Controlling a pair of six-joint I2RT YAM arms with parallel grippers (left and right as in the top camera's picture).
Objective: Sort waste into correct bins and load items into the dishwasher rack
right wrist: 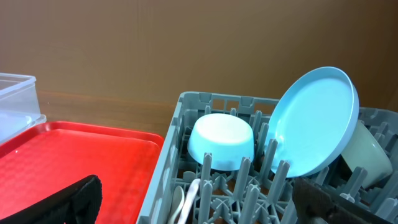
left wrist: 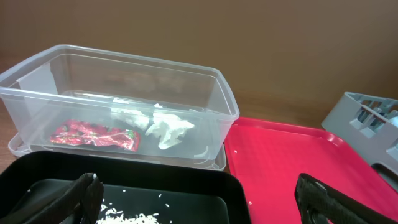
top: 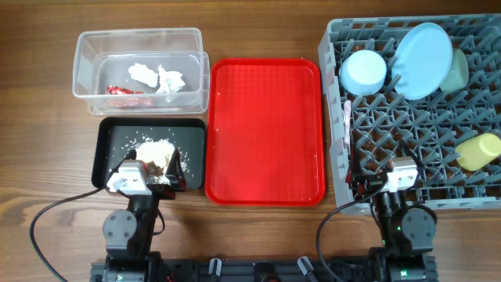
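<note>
The grey dishwasher rack (top: 415, 168) holds the pale blue plate (top: 423, 59) on edge, the pale blue bowl (top: 363, 72) upside down, the mint green bowl (top: 457, 70), the yellow cup (top: 479, 150) and the white fork and spoon (top: 347, 121). The clear tub (top: 86, 59) holds the red wrapper (top: 124, 90) and white tissue (top: 156, 78). The black tray (top: 106, 149) holds food scraps (top: 154, 150). My left gripper (left wrist: 199, 199) is open and empty over the black tray. My right gripper (right wrist: 199, 199) is open and empty over the rack's near left corner.
The flat red serving tray (top: 264, 129) lies between the bins and the rack with nothing on it. Both arm bases stand at the table's front edge, with cables trailing beside them.
</note>
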